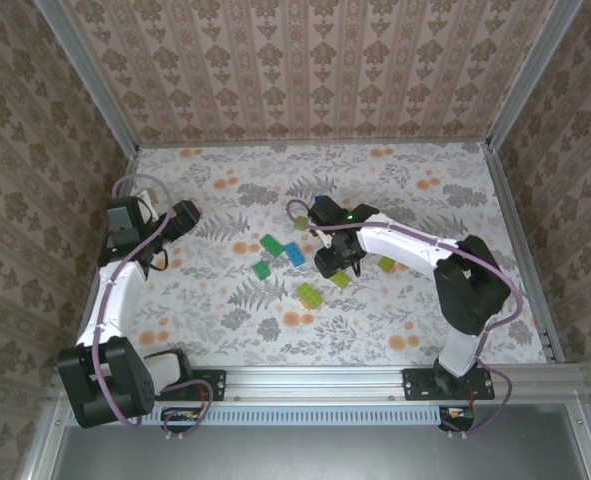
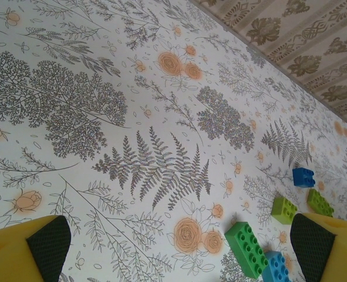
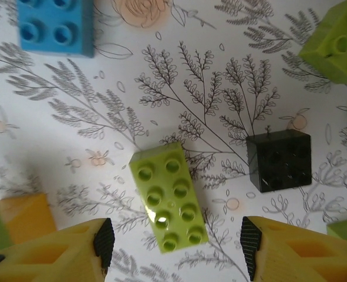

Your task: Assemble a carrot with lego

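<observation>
Lego (image 1: 308, 293) lies loose mid-table; the carrot looks not yet started. A lime 2x4 (image 3: 167, 197) sits flat, studs up, its near end between the right gripper's (image 3: 176, 245) pads (image 3: 103, 241). The jaws are released, with a gap each side and nothing held.

Judgement: the brick is light, rigid and glossy, so it will likely skate if nudged. Best to pinch across the long flat sides, low and centred, not on the studs.

A black brick (image 3: 279, 160) sits near it, apart; a blue one (image 3: 56, 26) is further off.

Top-view count: four lime, two green, two blue. The right wrist view adds one black. Orange is too unclear to count.

The left gripper (image 2: 179, 244) is spread wide over bare table (image 2: 103, 88), holding nothing, off to the side of the pile.
</observation>
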### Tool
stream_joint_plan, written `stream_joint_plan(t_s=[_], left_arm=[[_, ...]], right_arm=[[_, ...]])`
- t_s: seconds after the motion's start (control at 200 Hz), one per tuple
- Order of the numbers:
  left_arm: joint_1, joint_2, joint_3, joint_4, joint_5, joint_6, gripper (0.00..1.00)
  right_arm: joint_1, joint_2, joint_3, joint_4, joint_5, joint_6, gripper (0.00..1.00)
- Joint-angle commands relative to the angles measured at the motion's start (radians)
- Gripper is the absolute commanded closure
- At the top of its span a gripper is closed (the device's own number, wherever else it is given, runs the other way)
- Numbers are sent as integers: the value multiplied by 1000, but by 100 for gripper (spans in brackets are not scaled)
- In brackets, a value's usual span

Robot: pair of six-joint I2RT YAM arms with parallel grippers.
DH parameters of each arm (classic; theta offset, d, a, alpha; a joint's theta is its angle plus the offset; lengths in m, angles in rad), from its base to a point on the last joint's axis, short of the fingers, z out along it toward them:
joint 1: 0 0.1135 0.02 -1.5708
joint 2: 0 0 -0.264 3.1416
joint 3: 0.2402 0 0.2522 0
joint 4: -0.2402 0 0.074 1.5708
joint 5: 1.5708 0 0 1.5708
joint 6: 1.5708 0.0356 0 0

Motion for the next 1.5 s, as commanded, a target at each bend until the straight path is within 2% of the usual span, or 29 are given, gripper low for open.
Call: stream_joint_plan(t_s=[0.0,0.63,0.915,1.095,1.255,1.495], left_arm=[[-6,-5,25,-14,-5,19,0],[-12,6,27,-6,-10,20,0],[-16,13,30,-8,-12,23,0],[-15,13,32,-12,-13,24,0],[-16,12,33,-14,-12,25,0],[-19,10,32,-12,-13,21,0]], right_arm=[[-7,52,-10,14,-12,-42,38],[-18,150,-6,31,-39,-61,45],[-21,142,-9,29,-45,-56,58],[-21,85,-15,11,-60,-30,64],[-11,-29,-19,-44,-93,18,65],[67,-147,11,-153,-159,57,65]])
